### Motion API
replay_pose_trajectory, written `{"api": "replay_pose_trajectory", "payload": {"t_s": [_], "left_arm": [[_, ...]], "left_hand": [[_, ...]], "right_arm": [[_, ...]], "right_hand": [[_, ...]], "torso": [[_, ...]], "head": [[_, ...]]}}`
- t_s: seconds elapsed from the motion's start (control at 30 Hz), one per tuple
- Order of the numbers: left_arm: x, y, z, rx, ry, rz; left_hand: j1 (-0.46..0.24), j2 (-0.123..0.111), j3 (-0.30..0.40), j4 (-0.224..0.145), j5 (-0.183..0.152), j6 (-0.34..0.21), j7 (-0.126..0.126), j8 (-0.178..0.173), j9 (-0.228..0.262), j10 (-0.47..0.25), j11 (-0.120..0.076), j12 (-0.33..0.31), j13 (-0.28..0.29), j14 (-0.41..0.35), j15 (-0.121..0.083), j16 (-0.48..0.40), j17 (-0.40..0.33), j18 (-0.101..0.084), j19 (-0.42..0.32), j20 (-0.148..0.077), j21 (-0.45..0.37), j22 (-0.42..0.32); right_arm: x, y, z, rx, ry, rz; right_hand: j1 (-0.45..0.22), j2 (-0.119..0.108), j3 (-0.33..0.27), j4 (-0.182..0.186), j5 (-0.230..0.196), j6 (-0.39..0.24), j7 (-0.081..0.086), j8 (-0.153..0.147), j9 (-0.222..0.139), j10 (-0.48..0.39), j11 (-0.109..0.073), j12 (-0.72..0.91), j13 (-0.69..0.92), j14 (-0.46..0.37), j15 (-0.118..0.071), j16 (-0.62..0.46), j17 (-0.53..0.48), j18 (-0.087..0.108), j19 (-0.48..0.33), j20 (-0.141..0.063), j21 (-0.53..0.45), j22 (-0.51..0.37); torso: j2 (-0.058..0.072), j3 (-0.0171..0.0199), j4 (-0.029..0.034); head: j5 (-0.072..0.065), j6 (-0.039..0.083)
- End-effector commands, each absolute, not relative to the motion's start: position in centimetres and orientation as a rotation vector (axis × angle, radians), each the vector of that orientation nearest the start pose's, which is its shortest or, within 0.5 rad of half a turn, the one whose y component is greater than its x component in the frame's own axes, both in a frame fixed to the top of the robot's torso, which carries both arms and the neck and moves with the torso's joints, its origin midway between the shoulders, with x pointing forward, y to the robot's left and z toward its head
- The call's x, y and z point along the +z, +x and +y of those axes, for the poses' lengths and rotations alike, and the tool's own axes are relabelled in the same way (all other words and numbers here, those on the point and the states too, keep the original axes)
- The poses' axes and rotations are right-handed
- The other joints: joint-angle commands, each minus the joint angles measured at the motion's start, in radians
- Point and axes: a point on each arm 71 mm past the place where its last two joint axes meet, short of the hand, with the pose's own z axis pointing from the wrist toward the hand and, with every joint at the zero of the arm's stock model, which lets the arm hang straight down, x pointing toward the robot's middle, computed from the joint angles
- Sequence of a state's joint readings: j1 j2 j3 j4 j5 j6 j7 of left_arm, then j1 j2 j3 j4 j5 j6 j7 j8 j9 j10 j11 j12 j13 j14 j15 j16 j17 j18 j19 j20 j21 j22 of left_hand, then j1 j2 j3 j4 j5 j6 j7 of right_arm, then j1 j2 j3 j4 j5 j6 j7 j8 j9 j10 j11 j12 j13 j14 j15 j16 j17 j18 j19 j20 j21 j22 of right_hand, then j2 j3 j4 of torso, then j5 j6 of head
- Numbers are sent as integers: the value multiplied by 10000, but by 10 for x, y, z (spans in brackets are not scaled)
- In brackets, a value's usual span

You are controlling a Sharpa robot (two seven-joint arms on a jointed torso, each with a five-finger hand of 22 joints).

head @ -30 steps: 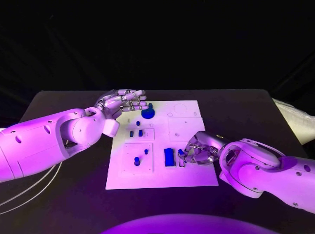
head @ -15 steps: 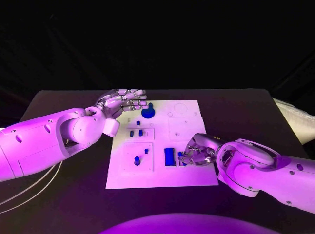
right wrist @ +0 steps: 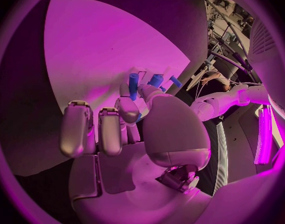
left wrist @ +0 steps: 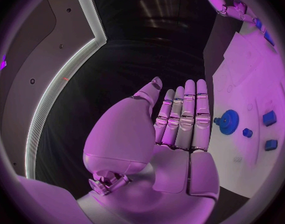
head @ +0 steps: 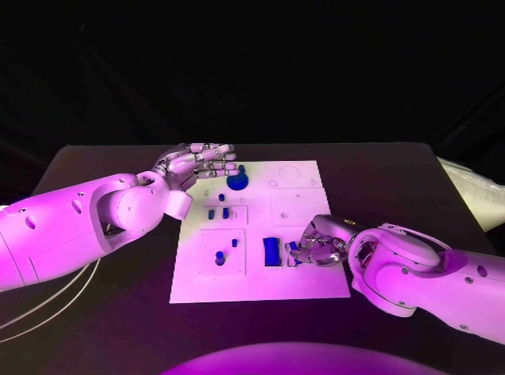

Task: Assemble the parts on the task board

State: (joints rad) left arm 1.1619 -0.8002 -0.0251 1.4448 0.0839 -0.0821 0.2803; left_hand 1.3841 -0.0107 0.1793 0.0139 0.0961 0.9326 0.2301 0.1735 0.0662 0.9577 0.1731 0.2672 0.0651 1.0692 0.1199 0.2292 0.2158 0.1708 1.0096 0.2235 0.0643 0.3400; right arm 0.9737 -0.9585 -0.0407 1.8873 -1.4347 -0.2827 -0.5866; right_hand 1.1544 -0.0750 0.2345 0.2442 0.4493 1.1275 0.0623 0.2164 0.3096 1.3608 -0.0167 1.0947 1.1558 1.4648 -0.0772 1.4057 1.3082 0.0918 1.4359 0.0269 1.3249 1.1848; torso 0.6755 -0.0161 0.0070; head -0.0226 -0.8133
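The white task board [head: 298, 207] lies in the middle of the black table. A blue gear [head: 237, 183] stands near its far left corner, also visible in the left wrist view [left wrist: 228, 121]. My left hand [head: 196, 166] hovers beside that gear, fingers straight and together [left wrist: 183, 114], holding nothing. My right hand [head: 318, 244] hovers over the board's near right part with its fingers curled [right wrist: 127, 109]. It pinches a small blue part [head: 290, 248] between thumb and finger. A blue block [head: 272, 251] stands just left of it. Blue pegs [right wrist: 133, 84] rise from the board beyond the fingers.
Small blue parts [head: 218, 213] sit in the board's left middle recess, and others [head: 220, 256] in the near left one. A white bundle [head: 478, 191] lies at the table's right edge. Cables [head: 38, 312] hang off the near left.
My right hand has slid slightly toward the board's near edge, staying curled by the blue block. My left hand has not moved.
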Motion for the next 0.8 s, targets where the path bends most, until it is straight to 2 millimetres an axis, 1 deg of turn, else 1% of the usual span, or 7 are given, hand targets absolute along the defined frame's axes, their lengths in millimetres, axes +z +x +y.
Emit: {"api": "replay_pose_trajectory", "payload": {"t_s": [0.03, 0.27, 0.4, 0.6, 0.67, 0.7, 0.8], "left_arm": [[-202, 492, 196, -17213, -12373, 16011], [-202, 492, 196, -17215, -12370, 16029], [-203, 492, 196, -17197, -12374, 16032], [-203, 492, 196, -17196, -12377, 16067], [-203, 492, 196, -17198, -12339, 16121], [-203, 492, 196, -17194, -12312, 16145], [-203, 492, 196, -17183, -12263, 16188]], "left_hand": [[101, -16, 10, -44, 34, -60, 11, 21, -8, -71, -13, 55, -12, 51, -24, -31, -10, 119, 87, 1, 52, -7], [101, -16, 10, -44, 34, -60, 11, 21, -8, -71, -13, 55, -12, 51, -24, -31, -10, 119, 87, 1, 52, -7], [101, -16, 10, -44, 34, -60, 11, 21, -8, -71, -13, 55, -12, 51, -24, -31, -10, 119, 87, 1, 52, -7], [112, -24, 20, -61, 33, -66, 15, 21, -8, -79, -9, 53, -13, 48, -21, -41, -12, 117, 87, 1, 52, -26], [113, -25, 21, -63, 33, -68, 15, 21, -9, -81, -8, 53, -14, 47, -21, -43, -13, 116, 87, 1, 51, -28], [112, -26, 22, -64, 33, -70, 15, 20, -9, -83, -8, 52, -14, 45, -20, -44, -13, 116, 86, 1, 51, -30], [106, -35, 22, -69, 30, -87, 18, 13, -12, -102, -1, 43, -17, 32, -12, -57, -17, 111, 80, 4, 47, -46]], "right_arm": [[-258, 367, -176, 4780, 956, 20774], [-259, 367, -173, 4923, 971, 20947], [-259, 366, -172, 4968, 985, 21009], [-260, 366, -171, 5016, 1006, 21067], [-260, 366, -171, 5019, 1045, 21074], [-260, 366, -172, 5020, 1068, 21069], [-260, 366, -172, 5041, 1123, 21035]], "right_hand": [[-17, 68, -57, 39, 60, 70, -22, 2, 15, 83, 1, 83, 31, 628, -70, 76, 30, -111, 57, -16, 46, 24], [-53, 99, -114, 85, 61, 100, -34, 14, 27, 138, -9, 178, 121, 642, -77, 125, 106, -121, 76, -23, 78, 72], [-85, 138, -160, 131, 62, 124, -45, 23, 37, 190, -19, 264, 202, 667, -85, 207, 234, -139, 110, -32, 136, 158], [-161, 219, -256, 234, 55, 172, -65, 39, 57, 267, -35, 388, 324, 684, -98, 267, 324, -148, 131, -46, 171, 204], [-425, 314, -446, 435, -36, 205, -66, 41, 69, 298, -34, 414, 364, 696, -101, 318, 398, -155, 146, -55, 199, 239], [-590, 352, -576, 457, -90, 215, -69, 39, 73, 303, -37, 411, 371, 695, -101, 321, 402, -156, 148, -57, 204, 244], [-1071, 516, -1010, 464, -677, 226, -91, 24, 87, 317, -51, 409, 409, 688, -114, 326, 409, -157, 149, -64, 215, 258]], "torso": [[-1, -8, 13], [0, -12, 17], [-2, -14, -3], [-3, -8, -6], [-7, -4, 1], [-5, -3, 5], [-3, -3, 0]], "head": [[3, -22], [12, -34], [31, -47], [31, -60], [5, -58], [1, -40], [-4, -37]]}}
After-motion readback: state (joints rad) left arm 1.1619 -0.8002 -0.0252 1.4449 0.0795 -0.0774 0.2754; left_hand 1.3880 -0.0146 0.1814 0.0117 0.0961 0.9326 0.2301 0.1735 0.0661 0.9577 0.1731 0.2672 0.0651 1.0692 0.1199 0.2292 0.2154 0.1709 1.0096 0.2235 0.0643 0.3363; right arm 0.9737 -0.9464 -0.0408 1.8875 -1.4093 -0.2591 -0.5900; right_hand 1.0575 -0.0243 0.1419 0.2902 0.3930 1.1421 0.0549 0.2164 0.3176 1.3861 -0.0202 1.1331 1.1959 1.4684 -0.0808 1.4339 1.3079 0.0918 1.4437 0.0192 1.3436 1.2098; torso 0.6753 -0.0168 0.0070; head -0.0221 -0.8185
